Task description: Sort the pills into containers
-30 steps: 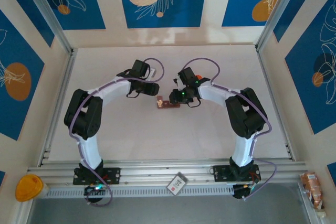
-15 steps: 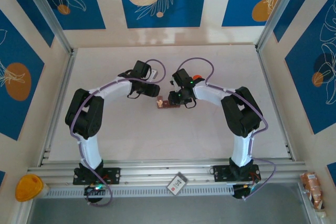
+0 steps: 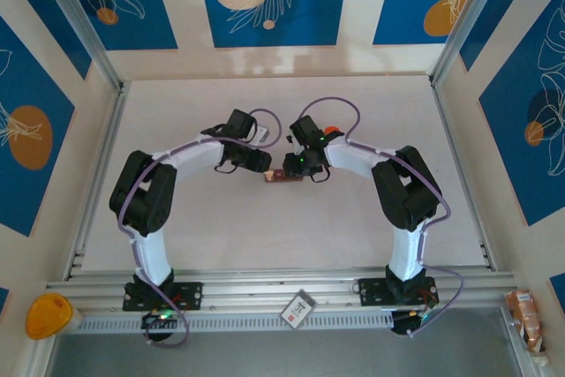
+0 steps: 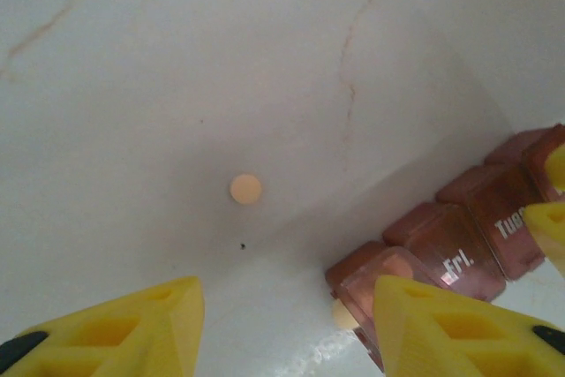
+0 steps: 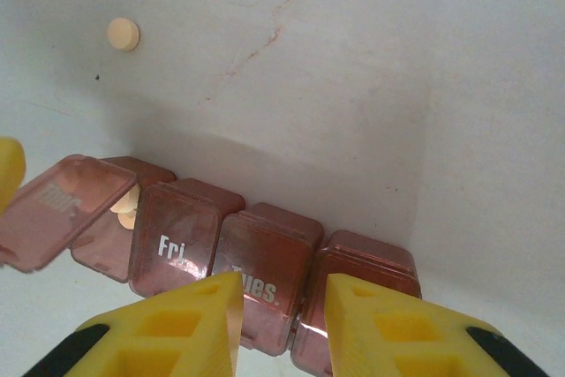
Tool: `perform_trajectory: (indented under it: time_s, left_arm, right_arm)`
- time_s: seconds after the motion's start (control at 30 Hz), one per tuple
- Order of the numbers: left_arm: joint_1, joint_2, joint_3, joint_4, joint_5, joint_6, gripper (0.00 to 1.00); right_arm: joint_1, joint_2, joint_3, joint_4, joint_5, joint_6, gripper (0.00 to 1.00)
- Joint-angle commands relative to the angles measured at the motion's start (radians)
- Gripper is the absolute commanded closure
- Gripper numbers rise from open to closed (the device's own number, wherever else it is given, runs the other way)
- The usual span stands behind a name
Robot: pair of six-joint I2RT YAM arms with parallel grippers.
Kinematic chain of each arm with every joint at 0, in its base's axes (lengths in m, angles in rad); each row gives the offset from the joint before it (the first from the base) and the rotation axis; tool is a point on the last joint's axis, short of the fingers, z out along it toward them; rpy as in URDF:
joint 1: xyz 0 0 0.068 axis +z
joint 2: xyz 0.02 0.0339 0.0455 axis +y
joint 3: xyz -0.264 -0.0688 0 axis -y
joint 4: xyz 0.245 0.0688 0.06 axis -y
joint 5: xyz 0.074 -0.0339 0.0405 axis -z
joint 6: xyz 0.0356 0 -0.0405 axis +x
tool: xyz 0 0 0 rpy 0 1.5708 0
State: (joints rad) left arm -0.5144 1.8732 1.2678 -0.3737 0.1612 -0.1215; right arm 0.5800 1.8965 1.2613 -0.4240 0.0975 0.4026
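Observation:
The containers (image 3: 281, 176) are a dark reddish-brown strip of joined square compartments (image 5: 265, 262) at mid-table. The left end lid (image 5: 57, 209) stands open, with a pale pill (image 5: 126, 209) inside. Another round pill (image 4: 245, 189) lies loose on the white table beyond the strip (image 4: 459, 245). My right gripper (image 5: 282, 293) is shut on the strip's right part, near the "Tues." lid. My left gripper (image 4: 282, 306) is open over bare table at the strip's left end. Its right finger (image 4: 441, 324) lies over the open lid, and nothing is between its fingers.
An orange bottle (image 3: 331, 131) stands just behind my right wrist. Walls with blue floral panels enclose the table (image 3: 221, 227). On the near rail lie a small card (image 3: 297, 308), a yellow object (image 3: 48, 315) at the left and a packet (image 3: 527, 320) at the right.
My left gripper has moved right, up to the strip's open end, and its jaws have narrowed. The right gripper shifted slightly left early on and then held still on the strip.

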Motion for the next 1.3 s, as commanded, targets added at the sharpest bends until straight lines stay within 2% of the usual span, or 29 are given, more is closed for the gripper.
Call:
perform_trajectory:
  time_s: [0.0,0.23,0.63,0.93,1.27]
  left_arm:
    - [-0.017,-0.055,-0.023,0.007,0.033,0.0,0.48]
    - [-0.021,-0.075,-0.032,0.044,0.021,-0.022,0.42]
    - [-0.004,-0.118,-0.003,0.075,-0.077,-0.033,0.34]
    - [-0.003,-0.024,0.073,-0.027,-0.067,0.007,0.35]
    - [-0.019,0.002,0.046,-0.062,-0.06,0.033,0.41]
  right_arm:
    - [0.001,0.024,-0.022,-0.017,-0.011,0.02,0.68]
    - [0.0,0.012,-0.014,-0.025,-0.027,0.013,0.68]
    - [-0.035,-0.076,0.025,-0.045,-0.094,-0.004,0.66]
    - [-0.043,-0.06,0.011,-0.044,-0.123,-0.015,0.66]
    - [-0.042,-0.008,-0.028,-0.008,-0.139,-0.002,0.67]
